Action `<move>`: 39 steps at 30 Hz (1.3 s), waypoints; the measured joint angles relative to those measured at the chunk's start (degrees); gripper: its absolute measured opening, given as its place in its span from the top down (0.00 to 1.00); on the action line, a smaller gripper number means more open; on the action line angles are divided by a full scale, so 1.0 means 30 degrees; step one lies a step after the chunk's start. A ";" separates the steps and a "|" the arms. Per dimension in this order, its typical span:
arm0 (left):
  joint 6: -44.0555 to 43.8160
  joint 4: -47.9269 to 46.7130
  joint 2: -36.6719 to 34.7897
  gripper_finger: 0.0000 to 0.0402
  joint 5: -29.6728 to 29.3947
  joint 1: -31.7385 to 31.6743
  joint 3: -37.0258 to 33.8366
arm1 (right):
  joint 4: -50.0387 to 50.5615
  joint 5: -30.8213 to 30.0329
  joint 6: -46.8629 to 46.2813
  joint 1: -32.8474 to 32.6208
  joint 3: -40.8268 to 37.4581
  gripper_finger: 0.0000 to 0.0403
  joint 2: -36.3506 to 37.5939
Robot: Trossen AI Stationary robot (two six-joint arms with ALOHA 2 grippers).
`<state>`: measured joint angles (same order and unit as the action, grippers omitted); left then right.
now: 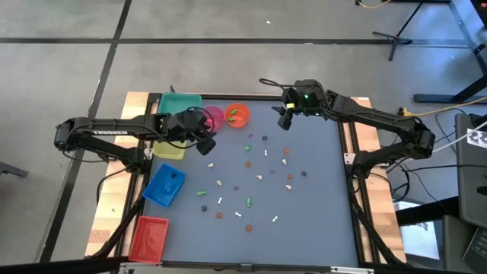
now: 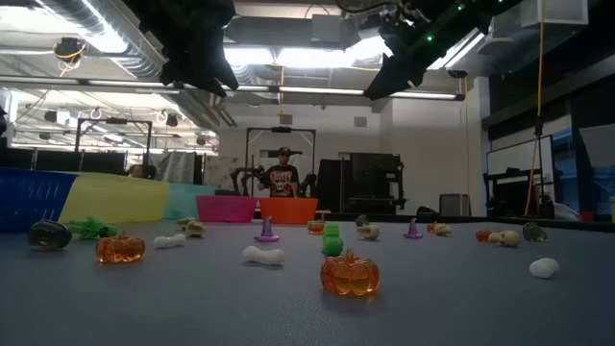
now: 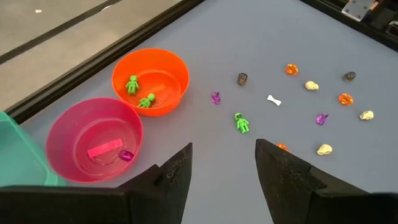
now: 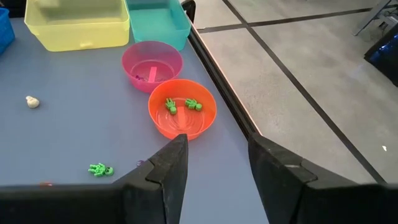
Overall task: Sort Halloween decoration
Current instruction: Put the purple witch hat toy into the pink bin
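Many tiny Halloween trinkets (image 1: 259, 177) in white, orange, green and purple lie scattered on the grey table mat. Two green figures (image 3: 140, 93) lie in the orange bowl (image 3: 171, 68). A purple trinket (image 3: 126, 155) lies in the pink bowl (image 3: 68, 127). Another green figure (image 3: 242, 122) lies on the mat just beyond my left gripper (image 3: 224, 168), which hovers open and empty above the mat beside the pink bowl (image 1: 215, 118). My right gripper (image 4: 214, 162) hangs open and empty above the table's far edge, right of the orange bowl (image 4: 205, 109).
A teal bin (image 1: 180, 103), a yellow bin (image 1: 169, 150), a blue bin (image 1: 165, 185) and a red bin (image 1: 148, 237) line the table's left side. Black rails (image 1: 348, 144) frame the mat. A person (image 2: 282, 173) stands beyond the far edge.
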<state>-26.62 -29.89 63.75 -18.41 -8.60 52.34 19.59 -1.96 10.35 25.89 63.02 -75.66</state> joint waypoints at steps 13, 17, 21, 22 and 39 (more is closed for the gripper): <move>0.0622 -0.0019 0.0000 0.60 0.0000 0.0000 0.0007 | 0.0001 0.0000 0.0000 0.0000 0.0000 0.58 0.0000; 0.0647 -0.0022 0.0000 0.60 -0.0147 -0.0009 0.0007 | 0.0007 0.0000 0.0000 0.0000 0.0000 0.58 0.0000; 0.1288 -0.0029 0.0000 0.60 -0.0191 -0.0200 0.0007 | 0.0007 0.0000 0.0000 0.0000 0.0000 0.58 0.0000; 0.1417 -0.0029 0.0000 0.60 -0.0189 -0.0269 0.0007 | 0.0007 0.0000 0.0000 0.0000 0.0000 0.58 0.0000; 0.1617 -0.0036 0.0000 0.60 0.0364 -0.0185 0.0007 | 0.0019 0.0000 0.0000 0.0000 0.0000 0.58 0.0000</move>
<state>-21.77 -30.00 63.75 -17.32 -9.15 52.36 19.65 -1.96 10.35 25.89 63.02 -75.66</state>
